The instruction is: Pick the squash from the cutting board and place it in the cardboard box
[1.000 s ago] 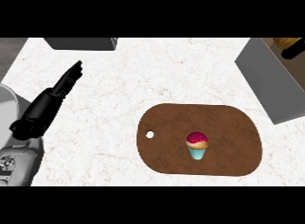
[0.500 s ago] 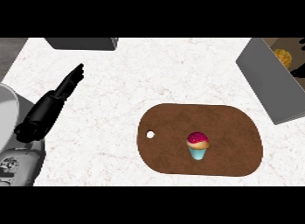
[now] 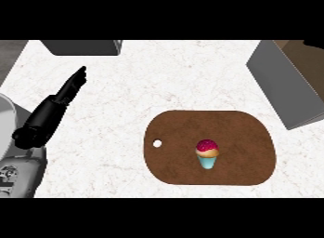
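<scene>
The cardboard box [image 3: 288, 88] stands at the right edge, grey outside and brown inside. No squash shows anywhere in the head view. A dark bit of my right hand [image 3: 320, 44] shows over the box's far corner at the top right. The brown cutting board [image 3: 184, 135] lies right of centre with only an ice cream cone [image 3: 207, 154] on it. My left hand [image 3: 68, 90] rests open at the left, its straight fingers pointing away over the counter, holding nothing.
A grey block [image 3: 82, 47] sits at the counter's far edge, top left. The counter's left edge runs diagonally past my left forearm [image 3: 42, 122]. White counter top lies between the board and the left arm.
The right hand carried the yellow squash over the box and then drew back toward the top right corner. The squash, seen inside the box half a second ago, no longer shows. The left hand stayed still.
</scene>
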